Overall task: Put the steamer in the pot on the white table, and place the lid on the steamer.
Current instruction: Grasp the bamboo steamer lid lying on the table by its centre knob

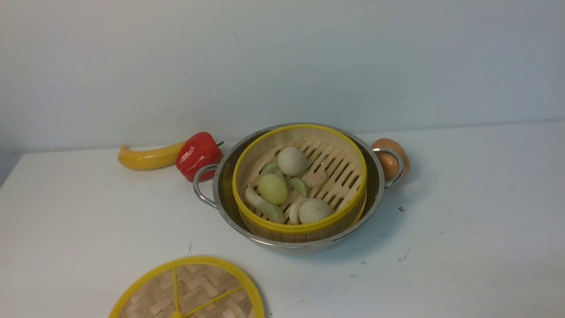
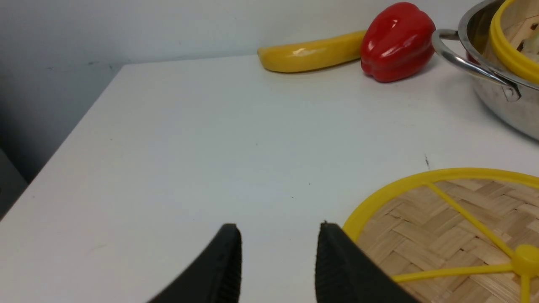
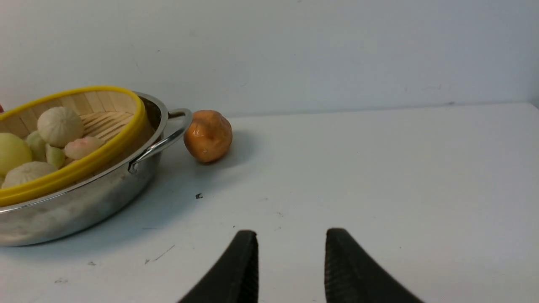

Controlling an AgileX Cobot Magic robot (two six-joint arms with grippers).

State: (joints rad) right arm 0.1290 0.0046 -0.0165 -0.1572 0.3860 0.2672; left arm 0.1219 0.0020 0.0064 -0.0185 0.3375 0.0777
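Jaws parted, empty — steamer (image 1: pixel 304 227) sits in pot (image 1: pixel 374 179), lid (image 1: pixel 194 291) lies apart.

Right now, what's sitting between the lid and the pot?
Nothing but bare white table with one small dark speck separates the lid from the pot; the front view shows it, the left wrist view too.

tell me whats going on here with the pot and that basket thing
A two-armed robot is midway through setting up a steamer. The bamboo steamer, with buns and dumplings inside, already sits in the steel pot on the white table. The woven lid lies flat on the table nearer the robot, not yet on the steamer. Neither tool holds anything: the left tool is open close by the lid's edge, the right tool open above the table.
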